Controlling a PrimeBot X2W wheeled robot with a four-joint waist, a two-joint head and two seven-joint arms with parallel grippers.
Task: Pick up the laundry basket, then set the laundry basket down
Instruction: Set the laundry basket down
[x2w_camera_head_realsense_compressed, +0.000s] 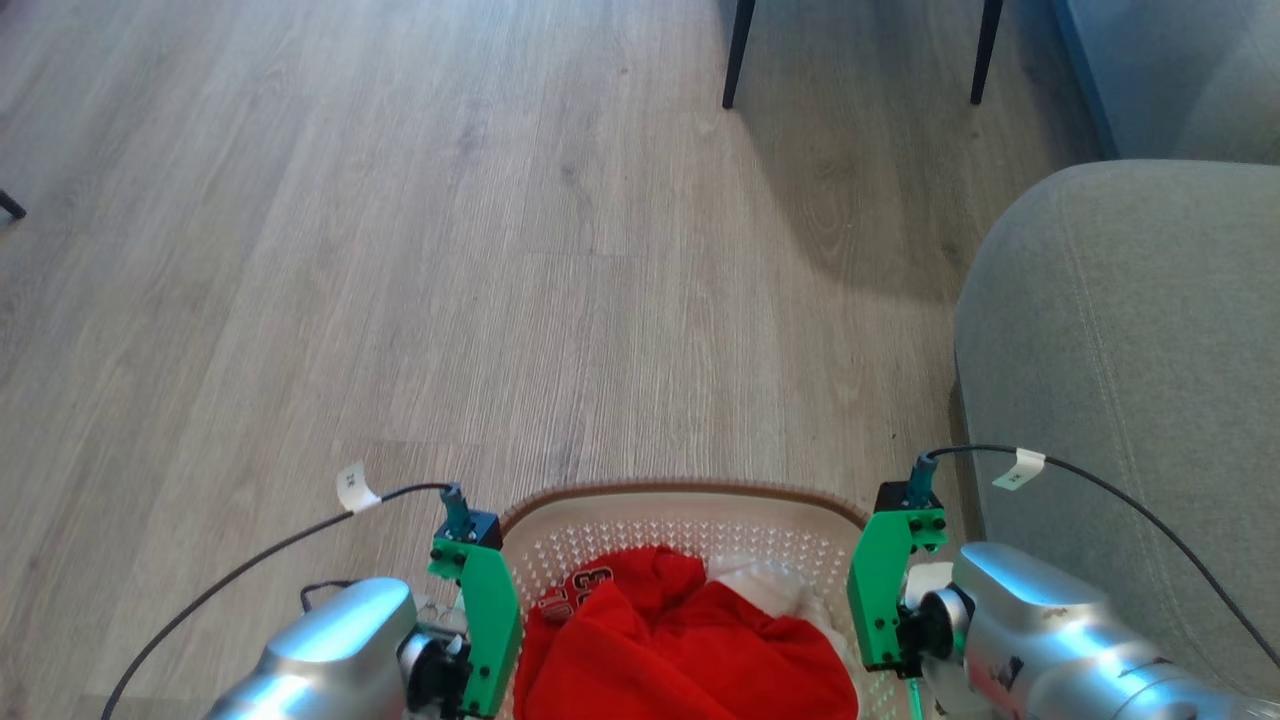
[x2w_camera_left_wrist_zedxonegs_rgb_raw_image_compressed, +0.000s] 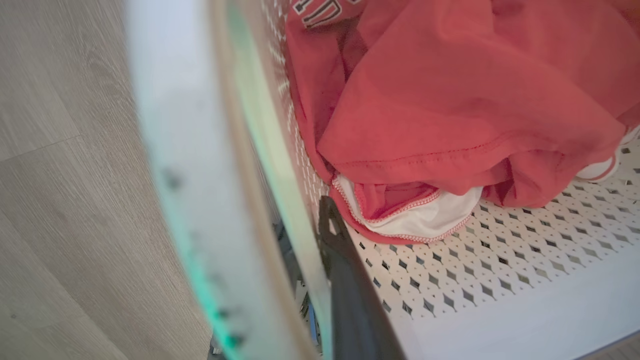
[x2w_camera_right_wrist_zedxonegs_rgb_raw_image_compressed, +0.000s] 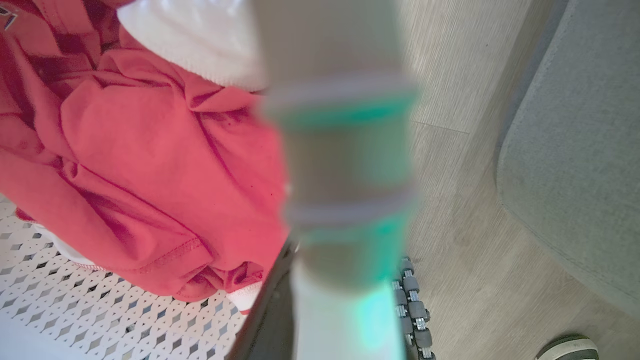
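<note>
Head view has the laundry basket (x2w_camera_head_realsense_compressed: 690, 497) directly in front of me at the bottom edge, its brown rim curving between my two wrists. My left gripper (x2w_camera_head_realsense_compressed: 490, 640) sits against the basket's left side and my right gripper (x2w_camera_head_realsense_compressed: 880, 610) against its right side, each green mount just outside the rim.

Along my left wrist, one dark finger (x2w_camera_left_wrist_zedxonegs_rgb_raw_image_compressed: 345, 280) reaches down inside the perforated white wall, with the blurred rim and handle running close past the lens on the outer side. My left jaws are nearly closed and clamp that side of the basket.

Along my right wrist, a dark finger (x2w_camera_right_wrist_zedxonegs_rgb_raw_image_compressed: 272, 305) stands inside the wall and a blurred white handle crosses in front. These jaws are also narrowly set and pinch the basket's right side.

Inside the basket a crumpled red garment (x2w_camera_head_realsense_compressed: 690, 650) with lettering covers most of the floor, and a white cloth (x2w_camera_head_realsense_compressed: 770, 580) lies against it toward my right. A grey sofa (x2w_camera_head_realsense_compressed: 1120, 350) stands just to the basket's right on the wooden floor (x2w_camera_head_realsense_compressed: 400, 250). I cannot tell whether the basket is off the floor.
</note>
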